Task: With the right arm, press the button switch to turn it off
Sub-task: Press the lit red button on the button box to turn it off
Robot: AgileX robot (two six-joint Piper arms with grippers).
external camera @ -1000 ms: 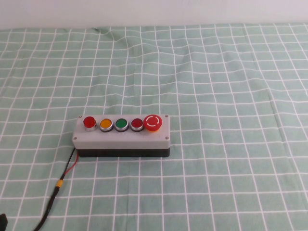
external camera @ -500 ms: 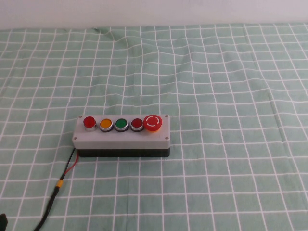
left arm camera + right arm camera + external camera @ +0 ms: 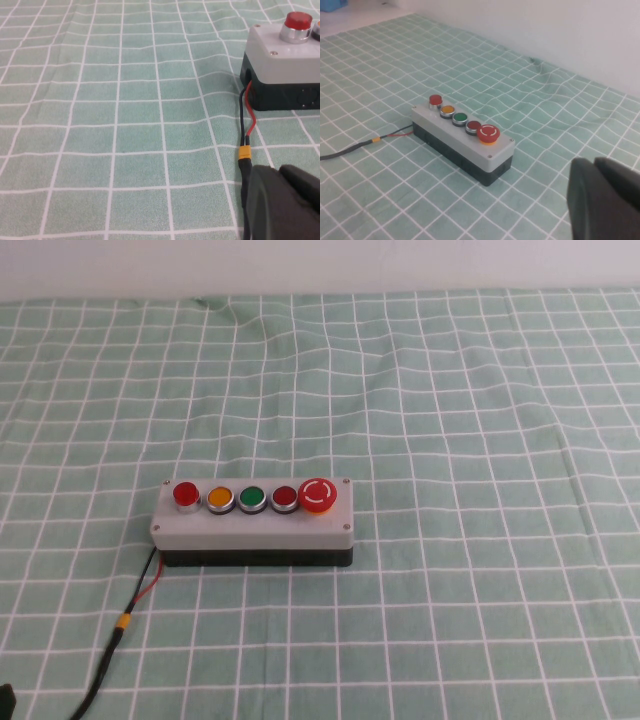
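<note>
Button box (image 3: 252, 520) on the worktop (image 3: 480, 440), left of centre, long axis running left to right; the right gripper (image 3: 597, 190) hangs well back off its big-red-button (image 3: 317, 495) end, the left gripper (image 3: 280, 192) sits apparently nearer, beside the cable (image 3: 246, 125); whether either is released or clenched cannot be told.
</note>
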